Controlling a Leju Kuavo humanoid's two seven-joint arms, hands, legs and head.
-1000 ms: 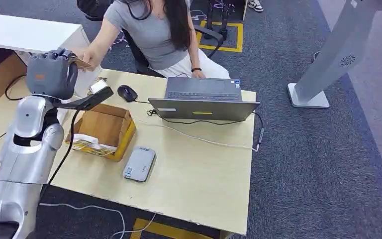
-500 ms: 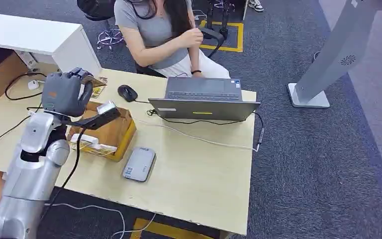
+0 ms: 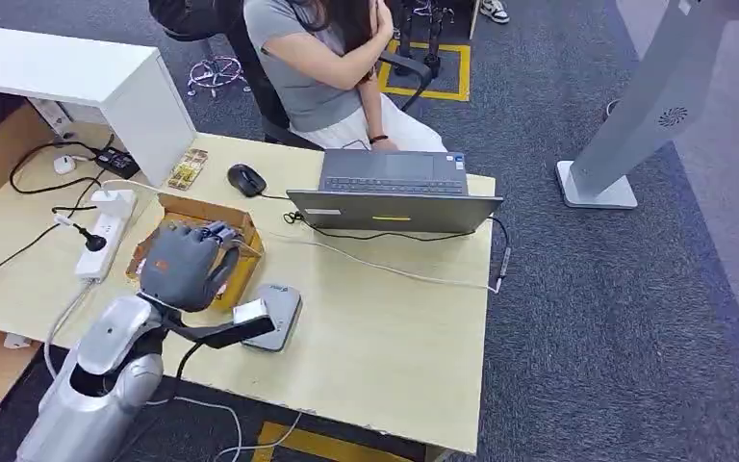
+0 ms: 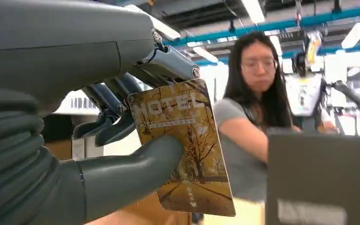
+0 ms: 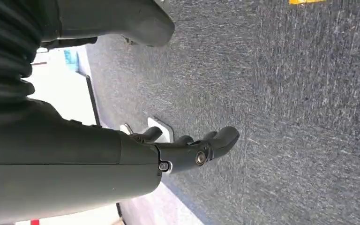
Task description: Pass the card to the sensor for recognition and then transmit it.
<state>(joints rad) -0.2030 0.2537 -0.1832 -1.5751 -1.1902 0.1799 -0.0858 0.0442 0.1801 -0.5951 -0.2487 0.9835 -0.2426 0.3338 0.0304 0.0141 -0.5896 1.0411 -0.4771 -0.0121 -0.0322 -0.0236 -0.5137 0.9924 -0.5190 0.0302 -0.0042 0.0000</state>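
Note:
My left hand (image 3: 185, 265) hovers over the near edge of the cardboard box (image 3: 197, 214), just left of the grey card sensor (image 3: 281, 304) lying flat on the table. In the left wrist view that hand (image 4: 51, 140) pinches a brown hotel card (image 4: 187, 150) between thumb and fingers, with the card upright. The wrist mount covers the sensor's near left corner. My right hand (image 5: 122, 154) hangs over the carpet, fingers apart, holding nothing.
A person (image 3: 318, 67) sits behind the table at an open laptop (image 3: 394, 188). A mouse (image 3: 245, 179), another card (image 3: 188, 168) and a power strip (image 3: 104, 231) with cables lie at the back left. A white cable crosses the table (image 3: 394, 327).
My left hand came down from the person's hand at the back left to the box's near edge beside the sensor, card still in it. The person drew the arm back.

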